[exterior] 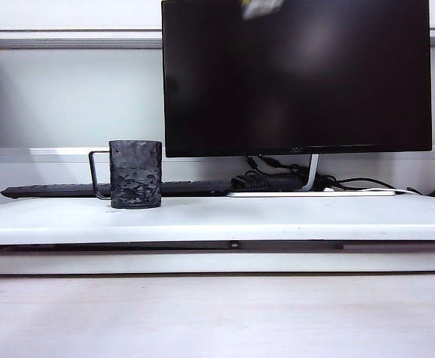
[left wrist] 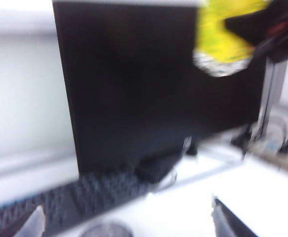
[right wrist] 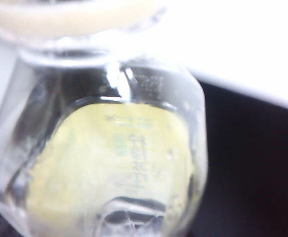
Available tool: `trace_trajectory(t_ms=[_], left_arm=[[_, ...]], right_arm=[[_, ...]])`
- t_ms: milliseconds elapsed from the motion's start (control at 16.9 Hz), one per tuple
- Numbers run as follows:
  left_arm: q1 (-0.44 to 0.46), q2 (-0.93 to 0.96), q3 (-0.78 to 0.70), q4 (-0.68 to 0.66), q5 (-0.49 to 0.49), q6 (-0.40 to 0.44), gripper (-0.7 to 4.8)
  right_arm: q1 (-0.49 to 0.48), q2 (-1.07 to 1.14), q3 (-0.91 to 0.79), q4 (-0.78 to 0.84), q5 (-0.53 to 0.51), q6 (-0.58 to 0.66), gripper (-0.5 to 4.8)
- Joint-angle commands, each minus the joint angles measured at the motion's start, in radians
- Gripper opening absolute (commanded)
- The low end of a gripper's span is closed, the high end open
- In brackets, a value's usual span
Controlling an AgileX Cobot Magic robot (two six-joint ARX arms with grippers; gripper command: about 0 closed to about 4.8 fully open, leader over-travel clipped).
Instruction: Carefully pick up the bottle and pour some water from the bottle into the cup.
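Bare shelf (exterior: 299,216) lies right of the cup (exterior: 136,174); monitor (exterior: 295,74) and keyboard (exterior: 60,190) block behind.

Left hand (left wrist: 126,215): tapered, wedge-like fingers (left wrist: 230,223) (blurred).

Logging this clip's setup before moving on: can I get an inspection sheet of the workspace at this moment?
Surface: white shelf, pale table in front of it.
Job's things: cup upright on the shelf, handle towards the exterior view's left; bottle raised in front of the monitor, water level unreadable.
Clutter: keyboard behind the cup.
Grippers: left end effector open, cup rim showing between its fingertips; right end effector closed on the bottle.
Cables: bundle at the monitor stand.
Surroundings: dark monitor, white wall panel.
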Motion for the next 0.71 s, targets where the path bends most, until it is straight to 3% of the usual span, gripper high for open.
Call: trace_trajectory(t_ms=[59, 237, 355, 533, 710], left_arm=[[-0.002, -0.080, 0.003, -0.050, 0.008, -0.032, 4.79], [-0.013, -0.170, 0.003, -0.137, 0.004, -0.032, 4.79], [-0.046, -0.211, 0.003, -0.182, 0.003, -0.033, 4.79], [-0.073, -0.203, 0.001, -0.251, -0.020, -0.031, 4.79], [-0.074, -0.192, -0.013, -0.293, -0.040, -0.024, 4.79]], right_arm=[[0.000, -0.113, 0.007, -0.153, 0.003, 0.070, 1.98], [0.000, -0.211, 0.005, -0.351, 0.003, 0.071, 1.98], [-0.035, -0.219, -0.037, -0.521, -0.017, 0.240, 1.97], [-0.035, -0.219, -0.203, -0.414, -0.073, 0.246, 1.97], [-0.035, -0.193, -0.439, -0.141, -0.098, 0.246, 1.97]])
